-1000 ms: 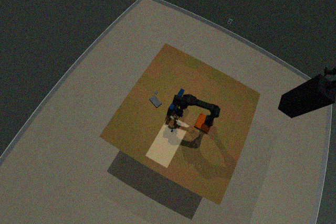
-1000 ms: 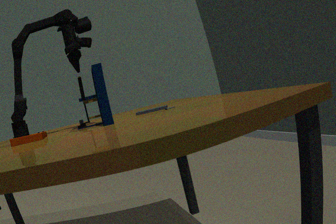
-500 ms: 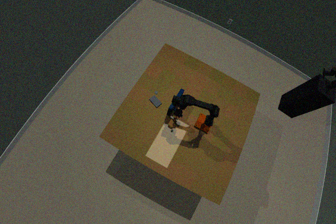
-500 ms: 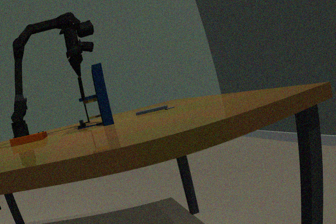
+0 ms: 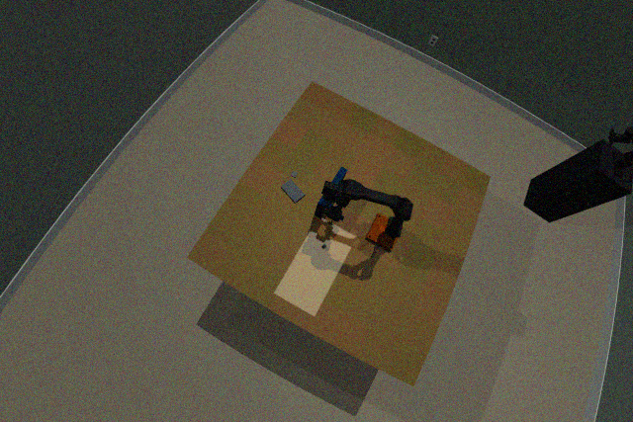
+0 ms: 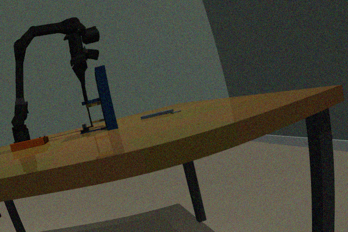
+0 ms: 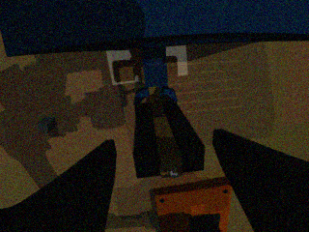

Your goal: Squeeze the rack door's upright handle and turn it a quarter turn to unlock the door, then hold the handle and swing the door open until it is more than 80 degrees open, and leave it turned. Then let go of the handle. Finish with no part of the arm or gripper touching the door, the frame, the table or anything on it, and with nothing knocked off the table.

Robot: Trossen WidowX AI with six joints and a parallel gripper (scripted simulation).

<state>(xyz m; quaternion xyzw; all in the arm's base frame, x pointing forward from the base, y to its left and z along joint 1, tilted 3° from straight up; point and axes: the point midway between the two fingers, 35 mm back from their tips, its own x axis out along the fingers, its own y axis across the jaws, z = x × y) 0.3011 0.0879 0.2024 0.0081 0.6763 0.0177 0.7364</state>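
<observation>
The rack's tall blue upright panel (image 5: 338,175) (image 6: 106,97) (image 7: 217,19) stands on the table; door and frame are hard to tell apart. The dark upright handle (image 7: 189,140) stands in front of it, seen from above in the wrist view as two dark bars with a gap. Its turn is hard to judge. My gripper (image 6: 82,81) (image 7: 164,141) points down and is open. In the wrist view its fingers stand apart on either side of the handle, with a visible gap at each side. In the exterior view the fingertips overlap the handle's top; contact cannot be told.
An orange block (image 5: 378,227) (image 6: 28,144) (image 7: 193,195) lies beside the arm's base. A grey slab (image 5: 293,190) (image 6: 157,114) and a small grey piece (image 5: 294,173) lie behind the panel. A blue bracket (image 6: 91,102) joins panel and handle. A bright patch crosses the wooden table (image 5: 404,151) (image 6: 196,119).
</observation>
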